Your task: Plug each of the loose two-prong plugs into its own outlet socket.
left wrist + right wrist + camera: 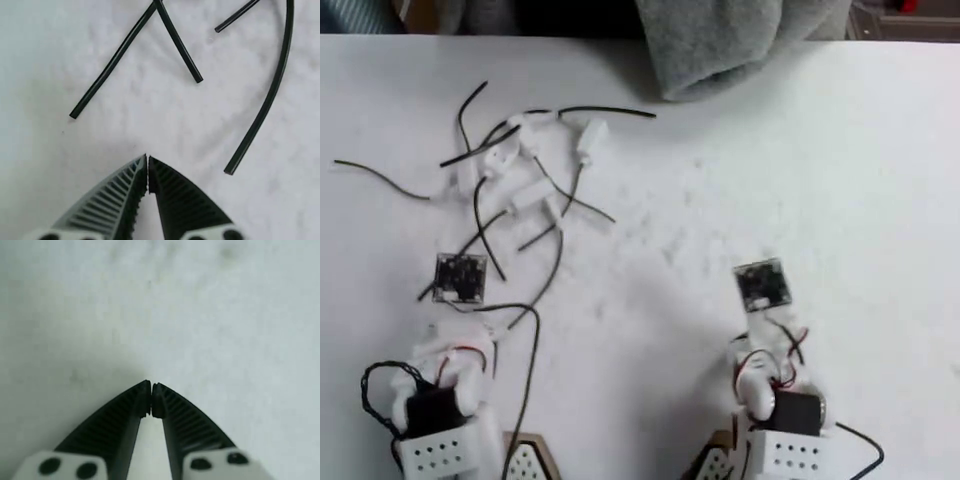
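Observation:
Several white two-prong plugs with black cords lie tangled on the far left of the white table point(740, 180); one plug point(590, 138) sits at the right of the heap, another point(527, 195) nearer the arms. My left gripper point(147, 160) is shut and empty, just above the table near loose cord ends point(112, 62). A long curved cord point(265, 105) runs beside it. My right gripper point(151, 387) is shut and empty over bare table. In the high view the left arm point(440, 400) and the right arm point(775, 400) sit at the near edge. I cannot tell outlet sockets apart in the heap.
A grey cloth point(720, 40) hangs over the far edge at the middle. One thin black cord point(380, 178) trails out toward the left edge. The arms' own black and red wires point(380, 385) loop at their bases.

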Available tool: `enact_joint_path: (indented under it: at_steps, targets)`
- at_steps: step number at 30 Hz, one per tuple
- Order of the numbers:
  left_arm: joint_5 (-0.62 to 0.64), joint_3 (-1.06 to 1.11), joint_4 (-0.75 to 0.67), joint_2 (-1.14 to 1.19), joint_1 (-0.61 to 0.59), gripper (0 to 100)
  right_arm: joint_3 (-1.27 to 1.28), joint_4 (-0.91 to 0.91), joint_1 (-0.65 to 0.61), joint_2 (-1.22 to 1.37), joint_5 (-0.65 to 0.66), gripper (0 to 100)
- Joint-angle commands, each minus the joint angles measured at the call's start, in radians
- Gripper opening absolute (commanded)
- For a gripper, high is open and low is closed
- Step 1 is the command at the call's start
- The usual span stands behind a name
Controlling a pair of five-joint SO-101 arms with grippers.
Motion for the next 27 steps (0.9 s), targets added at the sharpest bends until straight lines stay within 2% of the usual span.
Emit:
enact_joint_path:
  at_steps: [1, 4, 6, 12, 27]
  targets:
    - [0.044, 0.005, -0.002, -0.001, 0.008, 2, 0.011, -0.012, 0.096, -0.01, 0.0, 2.0]
    - [0.183, 0.005, 0.003, -0.001, -0.013, 2, 0.011, -0.012, 0.076, -0.01, -0.006, 2.0]
    - [0.232, 0.005, 0.003, -0.001, -0.013, 2, 0.011, -0.012, 0.038, -0.01, -0.008, 2.0]
    - [0.23, 0.005, 0.002, -0.001, -0.021, 2, 0.011, -0.012, -0.042, -0.01, -0.008, 2.0]
    - [0.232, 0.006, 0.002, -0.001, -0.021, 2, 0.011, -0.012, -0.045, -0.01, -0.002, 2.1]
